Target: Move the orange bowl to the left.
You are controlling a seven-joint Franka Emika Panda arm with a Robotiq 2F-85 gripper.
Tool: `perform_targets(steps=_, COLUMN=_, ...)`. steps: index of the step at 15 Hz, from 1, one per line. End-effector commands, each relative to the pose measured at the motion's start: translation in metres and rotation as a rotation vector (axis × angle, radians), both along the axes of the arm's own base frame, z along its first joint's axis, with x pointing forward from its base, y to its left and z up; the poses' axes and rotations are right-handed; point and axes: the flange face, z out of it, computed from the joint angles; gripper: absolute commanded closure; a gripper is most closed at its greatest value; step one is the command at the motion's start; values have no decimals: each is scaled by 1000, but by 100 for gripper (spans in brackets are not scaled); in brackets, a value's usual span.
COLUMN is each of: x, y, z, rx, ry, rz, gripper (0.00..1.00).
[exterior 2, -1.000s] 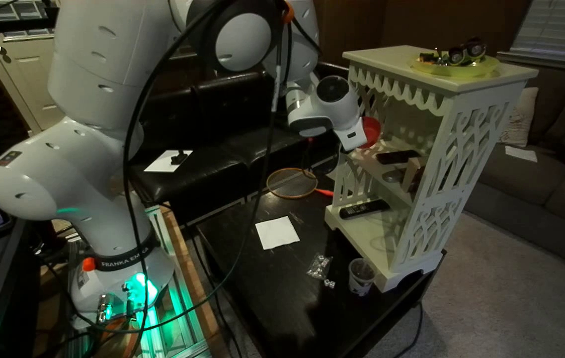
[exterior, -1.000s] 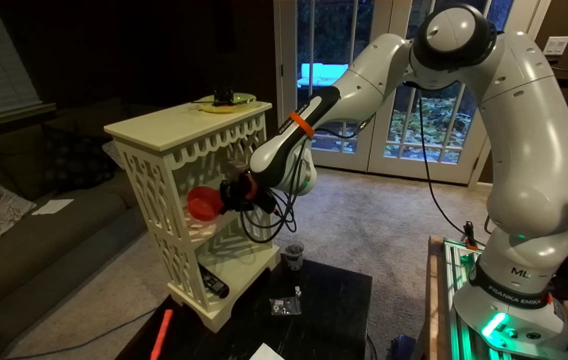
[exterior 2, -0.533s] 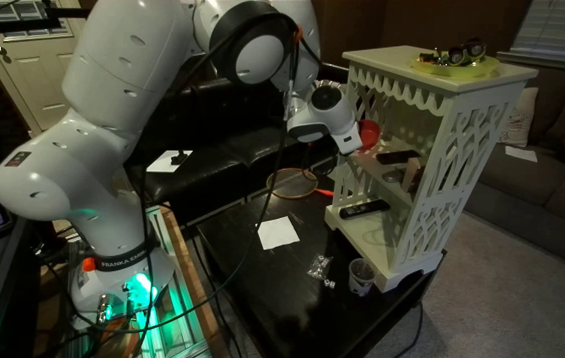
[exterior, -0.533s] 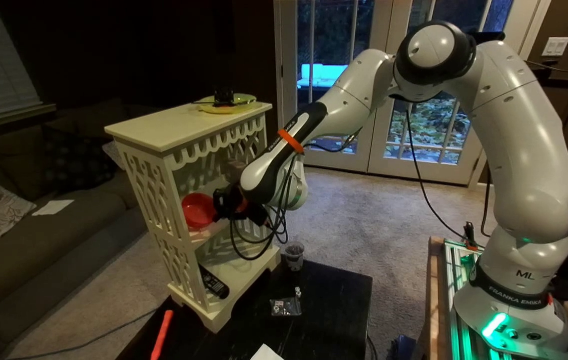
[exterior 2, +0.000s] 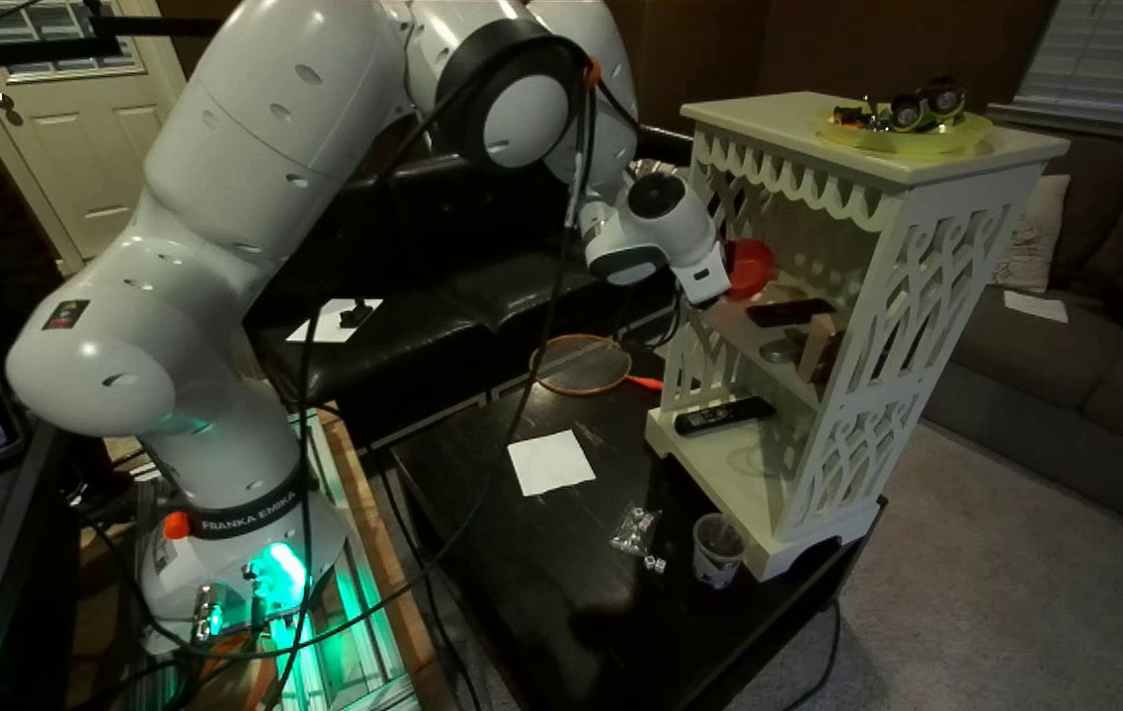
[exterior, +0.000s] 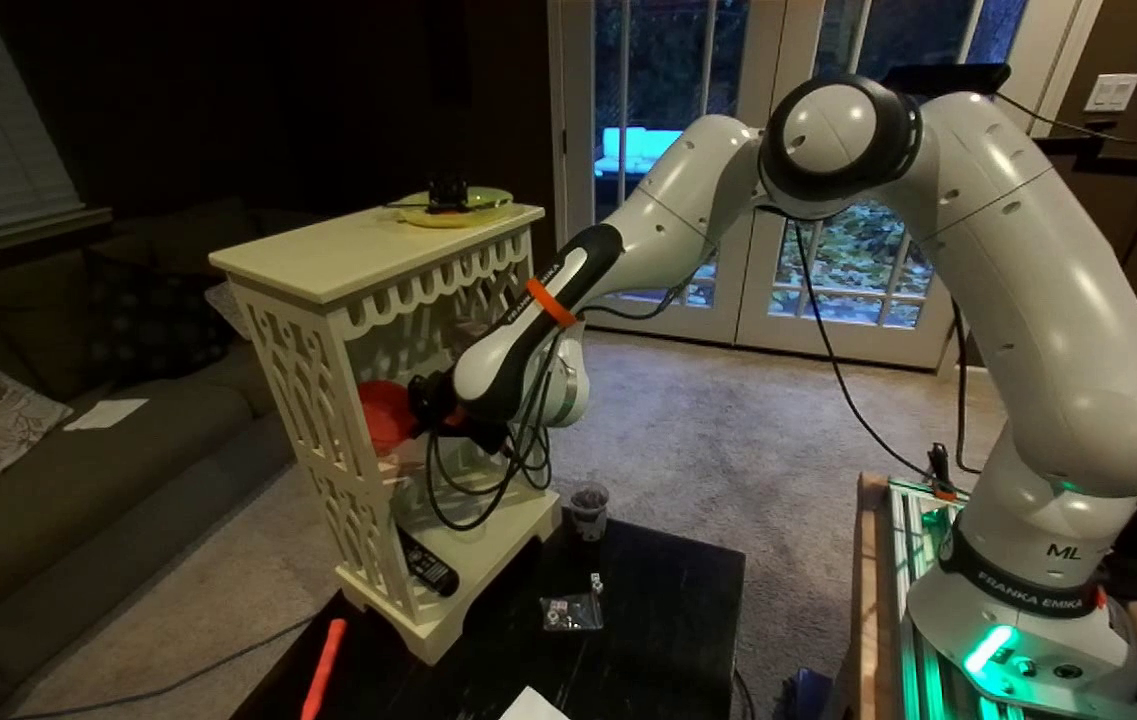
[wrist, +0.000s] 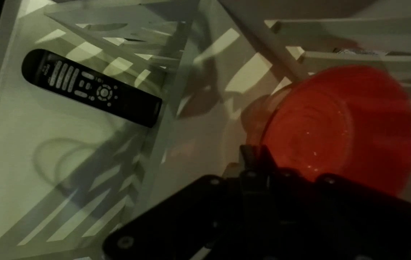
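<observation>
Two fingers [wrist: 247,159] pinch the rim of the orange bowl [wrist: 339,133], one on the inside and one on the outside. You have it within the upper compartment of the cream rack [exterior: 298,255], over the middle shelf [exterior 2: 734,333]; whether it touches that shelf, you cannot tell. Just beside it rises the lattice side [wrist: 353,34], the nearest obstacle, and loops of cable [exterior: 463,528] hang across the rack's open front. Further along the middle shelf lie what looks like a phone [exterior 2: 790,312], a small round thing [exterior 2: 780,350] and a brown box [exterior 2: 821,346]. Below, a remote [wrist: 93,86] rests on the bottom shelf [wrist: 13,162], and on top a yellow plate [exterior 2: 902,144] holds what looks like a wheeled toy [exterior 2: 926,107]. Out on the dark surface [exterior 2: 561,563] you have a cup [exterior 2: 719,553], a small clear bag [exterior 2: 636,530], dice [exterior 2: 655,564] and a sheet of paper [exterior 2: 551,461]. The cup stands just beside the rack's foot.

Your wrist view looks right into the bowl and picks out the remote's buttons. In an exterior view you get the racket [exterior 2: 581,365] with its round head; in an exterior view, just a red handle [exterior: 325,665] shows, and the arm [exterior: 1058,260] covers much of the middle shelf.

You can read FRANKA EMIKA around the base [exterior 2: 240,553] in both exterior views, and the letters ML [exterior: 1063,551] above it in an exterior view. The remote's lettering is too small to read surely.
</observation>
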Motion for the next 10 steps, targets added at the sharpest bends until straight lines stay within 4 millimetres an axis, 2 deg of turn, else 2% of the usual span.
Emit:
perform_targets(steps=1, x=13, y=2, z=1, rx=22, ry=17, rz=-34, gripper=65)
perform_targets(steps=7, x=16, y=1, z=3, rx=40, ry=38, rz=-44, gripper=24)
perform_targets(steps=10, x=6, y=-13, z=14, rx=48, ry=59, rz=-33, gripper=4)
